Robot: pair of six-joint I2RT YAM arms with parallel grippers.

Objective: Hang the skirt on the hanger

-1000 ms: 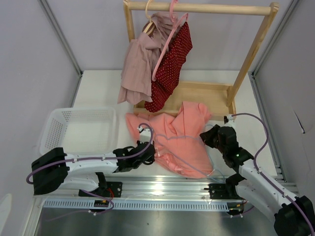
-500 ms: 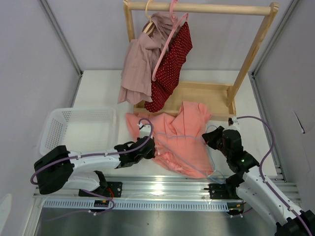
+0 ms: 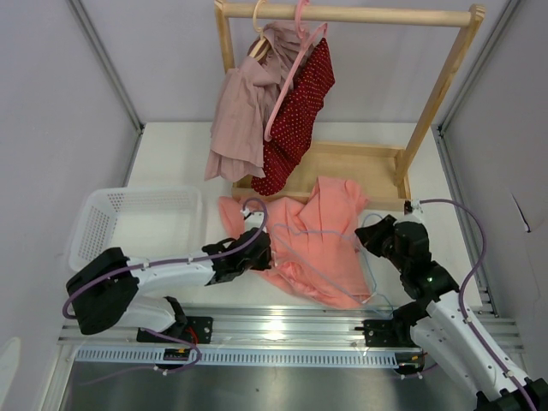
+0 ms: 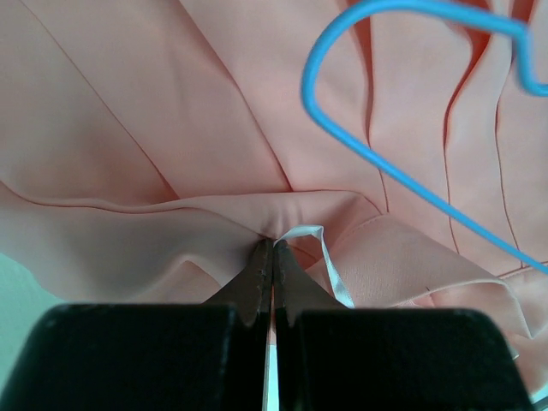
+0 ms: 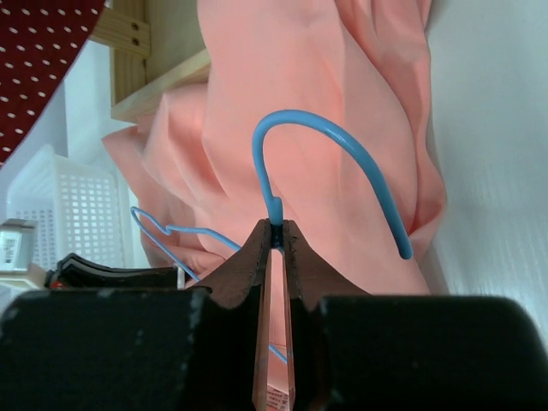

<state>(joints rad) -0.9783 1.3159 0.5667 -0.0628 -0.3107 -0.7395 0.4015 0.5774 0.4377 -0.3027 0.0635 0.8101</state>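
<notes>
**Item 1.** Salmon-pink pleated fabric skirt (image 3: 312, 248). It lay spread and rumpled on the white counter (image 3: 171, 154), at lower centre of the overhead view. Its upper edge reached the base board of the rack. Its pleats filled the left wrist view (image 4: 154, 111).

**Item 2.** Thin light-blue wire hanger (image 5: 291, 115). It lay over the skirt, with the hook at the skirt's right edge. In the left wrist view one bent end (image 4: 306, 86) crossed the pleats at upper right.

**Item 3.** Left fingers (image 4: 265, 257). They were clenched together, pinching a raised fold of the skirt just beside a narrow white ribbon loop (image 4: 330, 257). In the overhead view they sat at the skirt's left side (image 3: 255, 250).

**Item 4.** Right fingers (image 5: 265, 244). They were clamped on the hanger's stem directly below the hook. In the overhead view they sat just right of the skirt (image 3: 377, 235).

**Item 5.** White perforated plastic basket (image 3: 90, 227). It stood on the counter at the left of the frame, near the skirt.

**Item 6.** Pale wooden garment rack (image 3: 385, 14), at the top of the frame. It carried two garments:
- a dusty mauve garment (image 3: 240, 111) on a pale wooden hanger (image 3: 259, 15);
- a dark red white-dotted garment (image 3: 304, 103) on a pink hanger (image 3: 294, 86), touching the mauve one.
</notes>
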